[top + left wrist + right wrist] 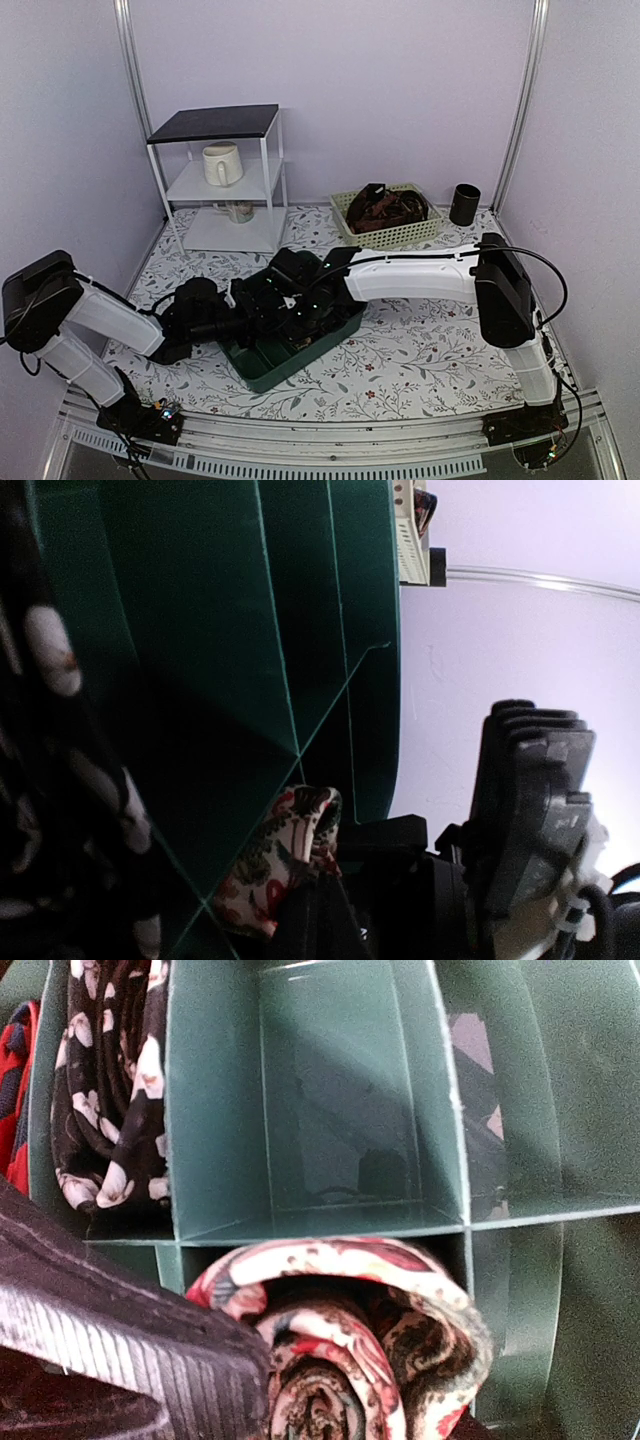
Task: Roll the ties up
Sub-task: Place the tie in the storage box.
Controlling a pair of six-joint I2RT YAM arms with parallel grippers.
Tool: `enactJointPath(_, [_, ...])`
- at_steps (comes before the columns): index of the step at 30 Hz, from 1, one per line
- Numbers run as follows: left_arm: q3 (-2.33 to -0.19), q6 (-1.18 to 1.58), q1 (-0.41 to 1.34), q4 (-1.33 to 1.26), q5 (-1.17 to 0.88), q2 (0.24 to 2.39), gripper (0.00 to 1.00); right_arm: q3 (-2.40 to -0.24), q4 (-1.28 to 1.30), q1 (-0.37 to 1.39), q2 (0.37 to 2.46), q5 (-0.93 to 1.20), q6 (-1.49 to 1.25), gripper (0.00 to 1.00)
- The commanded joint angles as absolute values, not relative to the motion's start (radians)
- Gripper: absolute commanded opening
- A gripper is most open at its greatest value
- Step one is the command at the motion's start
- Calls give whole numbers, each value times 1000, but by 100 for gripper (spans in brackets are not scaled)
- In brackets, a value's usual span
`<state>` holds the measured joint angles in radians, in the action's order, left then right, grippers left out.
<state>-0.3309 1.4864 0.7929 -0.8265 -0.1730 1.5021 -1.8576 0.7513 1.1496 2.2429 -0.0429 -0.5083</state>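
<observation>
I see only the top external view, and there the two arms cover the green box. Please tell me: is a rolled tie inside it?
Observer: Yes. The right wrist view shows a rolled tie with a red and cream pattern, sitting in one compartment of the green box.
Operator: Is it well rolled?
Observer: It is a spiral coil, and its spiral end faces that camera.
Operator: Is the next compartment free?
Observer: The compartment just beyond the coil is empty.
Operator: Are there other ties in the box?
Observer: Yes, a dark tie with pale flowers fills the slot to the left of the empty one in that view. It looks coiled too, but flattened.
</observation>
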Motion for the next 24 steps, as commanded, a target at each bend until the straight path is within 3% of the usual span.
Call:
enactJointPath(1, [-332,1444,811,-651,-133,1492,0,-1829,775,1147,2188,-48,-507,51])
enactJointPath(14, [-353,1395,811,-572,-111,1491,0,-1813,778,1149,2141,-55,-507,59])
enactJointPath(21, [-368,1369,812,-554,-104,1485,0,-1778,775,1147,2072,-64,-512,60])
enactJointPath(24, [-377,1359,811,-531,-91,1480,0,-1762,771,1146,2055,-73,-516,55])
